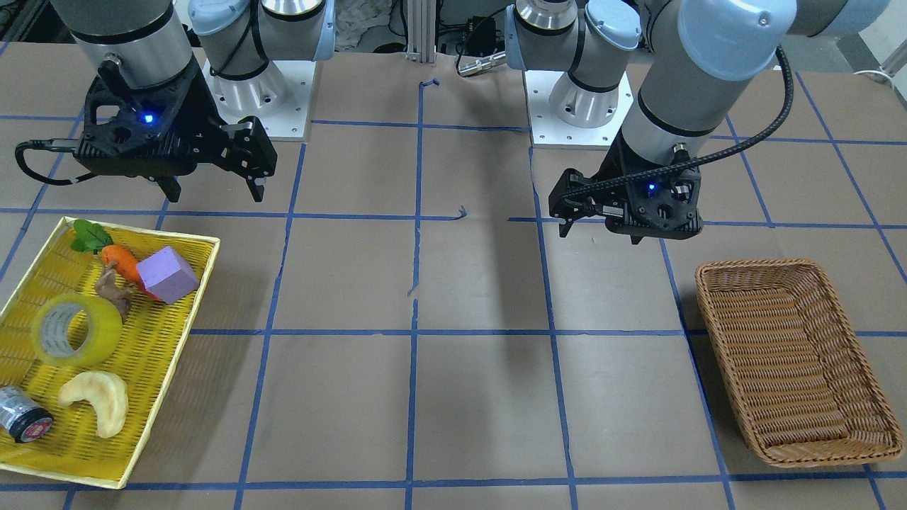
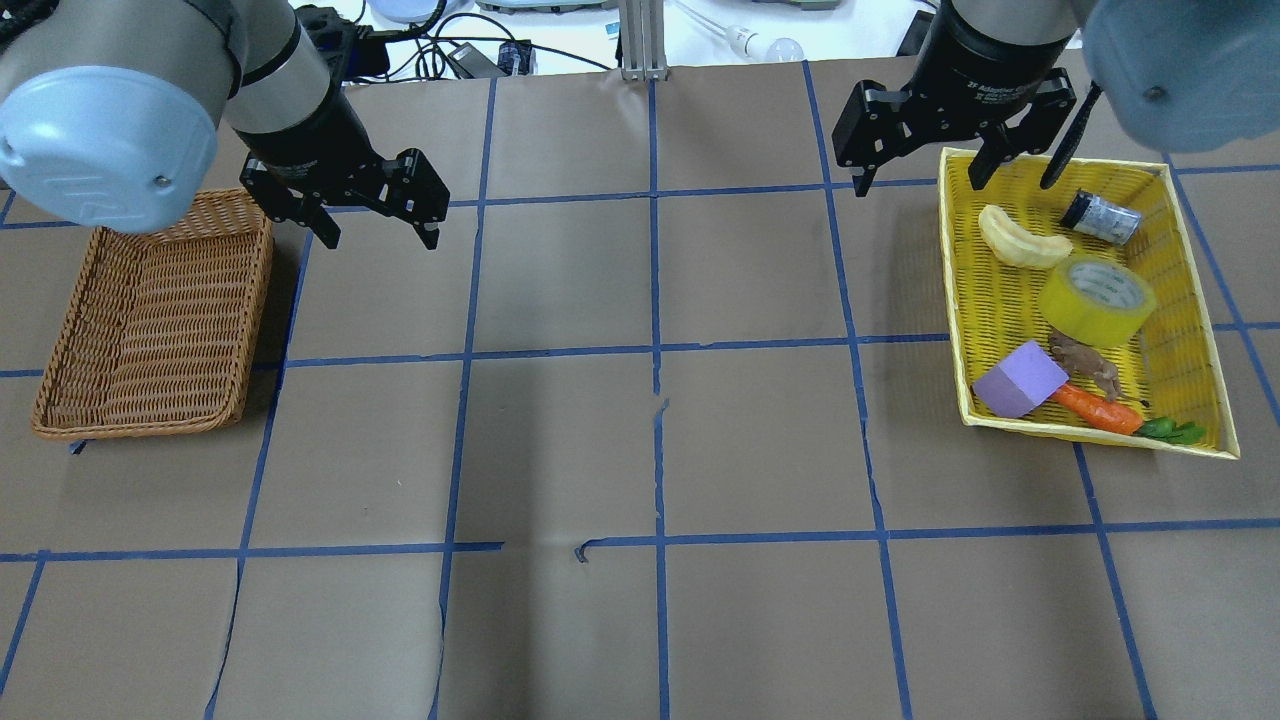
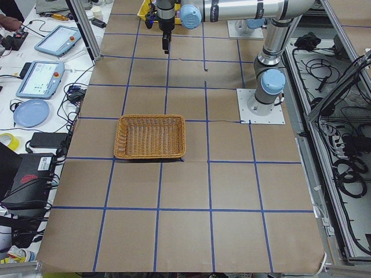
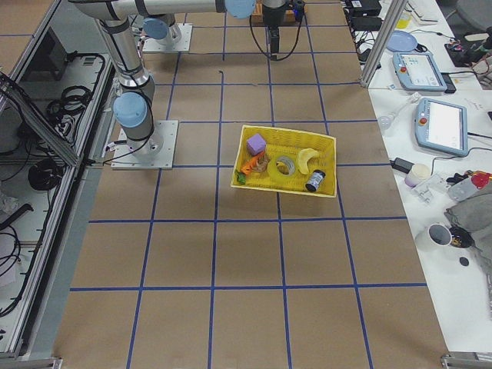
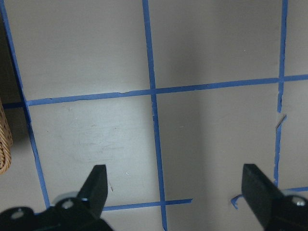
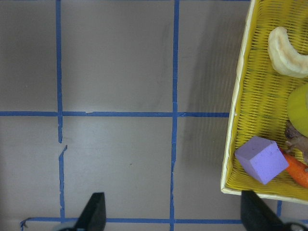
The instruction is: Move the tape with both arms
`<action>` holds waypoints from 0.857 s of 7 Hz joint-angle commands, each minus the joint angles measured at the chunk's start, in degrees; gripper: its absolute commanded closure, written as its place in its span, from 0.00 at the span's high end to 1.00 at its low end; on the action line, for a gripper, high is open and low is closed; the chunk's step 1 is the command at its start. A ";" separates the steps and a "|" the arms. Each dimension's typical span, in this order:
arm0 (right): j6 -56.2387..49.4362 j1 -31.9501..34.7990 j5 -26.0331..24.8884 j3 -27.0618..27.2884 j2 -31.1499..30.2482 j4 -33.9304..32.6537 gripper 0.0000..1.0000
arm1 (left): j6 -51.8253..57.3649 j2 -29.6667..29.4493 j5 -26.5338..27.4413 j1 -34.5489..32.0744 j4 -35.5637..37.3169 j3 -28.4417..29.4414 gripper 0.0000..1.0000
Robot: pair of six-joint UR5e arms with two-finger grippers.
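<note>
The tape, a yellow roll with a grey-white core, lies in the yellow tray at the table's right end. It also shows in the front view, in the exterior right view, and as a yellow edge in the right wrist view. My right gripper is open and empty. It hangs above the table beside the tray's far left corner, apart from the tape; it also shows in the front view. My left gripper is open and empty, in the air next to the wicker basket.
A brown wicker basket, empty, stands at the left end. The tray also holds a purple block, a toy carrot, a brown figure, a pale croissant shape and a small dark cylinder.
</note>
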 commanded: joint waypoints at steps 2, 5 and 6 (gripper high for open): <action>-10.18 -11.68 0.31 -2.60 3.19 6.29 1.00 | 0.00 0.00 0.03 0.00 0.00 -0.03 1.00; -38.36 -22.00 -0.04 -1.03 12.67 0.82 1.00 | 0.00 -0.09 0.03 0.00 0.00 -0.12 1.00; -42.71 -22.62 -0.48 2.98 14.00 -2.18 1.00 | 0.00 0.00 0.03 0.00 0.00 -0.21 1.00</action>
